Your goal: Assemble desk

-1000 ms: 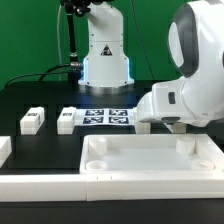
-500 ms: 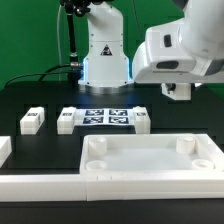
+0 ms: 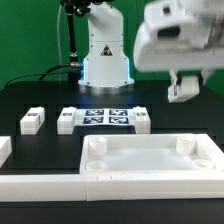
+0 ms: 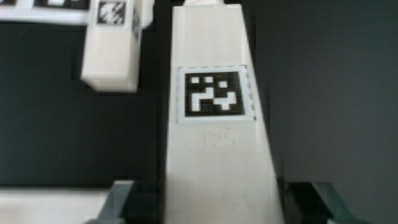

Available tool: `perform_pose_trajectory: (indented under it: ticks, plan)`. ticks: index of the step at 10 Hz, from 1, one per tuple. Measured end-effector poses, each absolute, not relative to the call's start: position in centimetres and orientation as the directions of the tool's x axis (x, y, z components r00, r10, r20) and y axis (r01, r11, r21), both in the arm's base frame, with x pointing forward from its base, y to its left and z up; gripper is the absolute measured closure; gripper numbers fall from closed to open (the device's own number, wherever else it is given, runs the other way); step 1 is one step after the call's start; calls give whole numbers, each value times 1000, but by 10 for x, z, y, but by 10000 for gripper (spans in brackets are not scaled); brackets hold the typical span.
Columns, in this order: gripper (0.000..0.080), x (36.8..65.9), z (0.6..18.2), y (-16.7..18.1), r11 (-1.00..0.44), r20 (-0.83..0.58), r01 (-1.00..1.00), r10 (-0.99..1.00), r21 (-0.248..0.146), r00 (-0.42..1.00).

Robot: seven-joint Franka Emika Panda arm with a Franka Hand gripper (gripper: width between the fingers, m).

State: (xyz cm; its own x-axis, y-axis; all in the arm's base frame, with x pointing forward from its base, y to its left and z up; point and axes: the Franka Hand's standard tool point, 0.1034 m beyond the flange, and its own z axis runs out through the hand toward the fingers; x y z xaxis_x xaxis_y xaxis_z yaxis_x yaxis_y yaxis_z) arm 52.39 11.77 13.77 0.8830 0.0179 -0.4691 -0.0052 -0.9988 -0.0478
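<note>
The white desk top (image 3: 150,160) lies flat at the front of the black table, rim and corner sockets facing up. My gripper (image 3: 183,90) hangs high above its far right corner, shut on a white square leg (image 3: 184,92). In the wrist view the held leg (image 4: 222,110) runs out from between the fingers (image 4: 125,200) and shows its black-and-white tag. Three more legs lie in a row behind the desk top: one (image 3: 32,121) at the exterior view's left, one (image 3: 68,120) beside the marker board, one (image 3: 142,121) to its right. One lying leg (image 4: 111,45) shows in the wrist view.
The marker board (image 3: 105,118) lies between the middle legs, in front of the robot base (image 3: 105,60). A long low white rail (image 3: 40,186) runs along the front left, and a short white piece (image 3: 4,150) sits at the left edge.
My gripper was low at the table behind the desk top's far right corner. It has risen with the leg in it and moved a little toward the exterior view's right.
</note>
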Motion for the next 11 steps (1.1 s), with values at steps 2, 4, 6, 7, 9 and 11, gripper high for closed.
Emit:
perform_pose_trajectory:
  ticks: [2, 4, 6, 7, 9, 11]
  plan:
    - [511, 557, 180, 104, -997, -341, 2, 29, -78, 940]
    - [509, 562, 178, 107, -996, -166, 6, 19, -83, 986]
    - [509, 570, 177, 106, -996, -31, 12, 15, -89, 999]
    - [509, 578, 174, 102, -995, 50, 44, 40, -91, 998]
    - [509, 607, 194, 106, -994, 201, 68, 49, -86, 978]
    - [509, 611, 195, 116, -993, 324, 95, 66, -73, 944]
